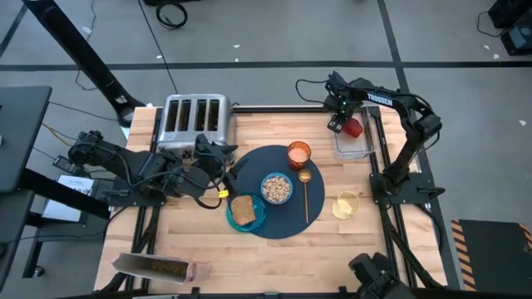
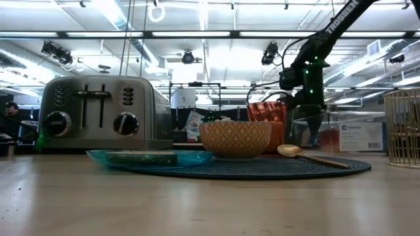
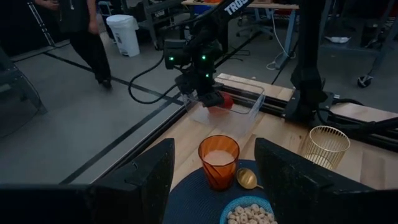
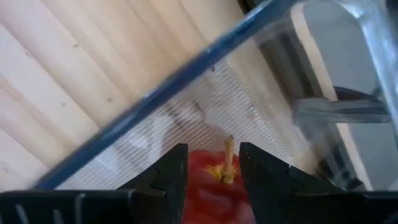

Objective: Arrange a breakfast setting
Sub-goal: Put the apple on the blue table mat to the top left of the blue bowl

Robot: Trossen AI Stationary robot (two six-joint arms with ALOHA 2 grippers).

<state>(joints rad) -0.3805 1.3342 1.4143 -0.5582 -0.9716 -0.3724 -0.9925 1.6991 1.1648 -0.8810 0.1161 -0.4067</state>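
Overhead, the dark-blue mat (image 1: pixel 278 193) already carries the cereal bowl (image 1: pixel 277 188), orange cup (image 1: pixel 298 154), gold spoon (image 1: pixel 305 187) and, at its left edge, the teal plate (image 1: pixel 247 213) with toast (image 1: pixel 242 211); only the red fruit (image 1: pixel 354 127) is missing, sitting in a clear container (image 1: pixel 356 141) at the far right, where the right gripper (image 1: pixel 342 121) reaches for it. The left gripper (image 1: pixel 218 163) waits beside the toaster (image 1: pixel 194 121), fingers spread and empty. From table height, the right gripper (image 2: pixel 308 105) hangs low behind the cup. The left wrist view shows it on the fruit (image 3: pixel 224 100) inside the container. Its own camera shows both fingers (image 4: pixel 168 171) flanking the stemmed fruit (image 4: pixel 214 180), not yet pinching it for lifting.
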